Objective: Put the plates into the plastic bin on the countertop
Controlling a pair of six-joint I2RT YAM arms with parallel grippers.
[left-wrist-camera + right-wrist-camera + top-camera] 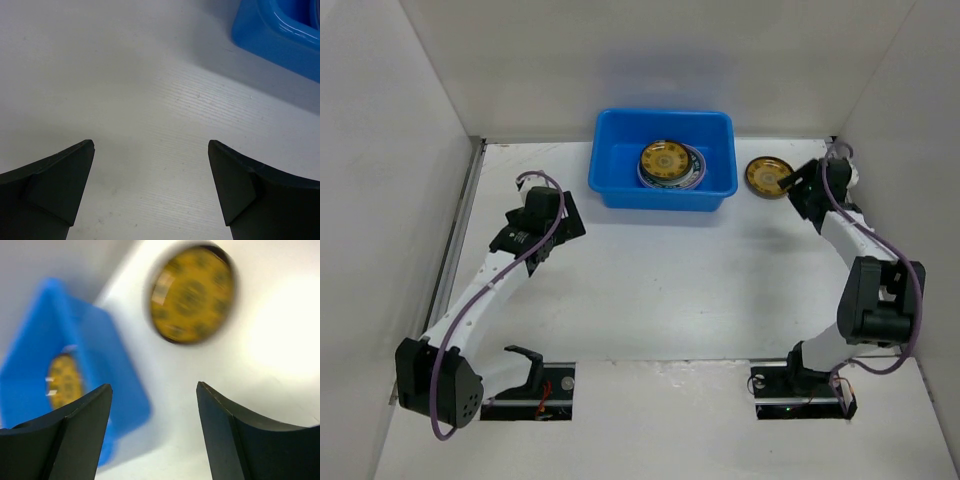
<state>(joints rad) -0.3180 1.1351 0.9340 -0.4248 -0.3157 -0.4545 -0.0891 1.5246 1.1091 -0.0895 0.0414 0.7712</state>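
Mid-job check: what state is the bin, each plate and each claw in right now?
bright blue rectangular plastic bin: upright on the white countertop, holding plates
stack of round plates: inside the bin, yellow-gold one on top
small round yellow-gold plate: flat on the countertop, right of the bin, not yet binned
left claw: open, empty, over bare countertop
right claw: open, empty, facing the loose plate

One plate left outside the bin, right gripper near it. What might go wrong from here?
1. The yellow plate lies flat on the countertop, so the open right gripper may slip off its low rim.
2. It sits close to the blue bin, whose wall a finger could bump.
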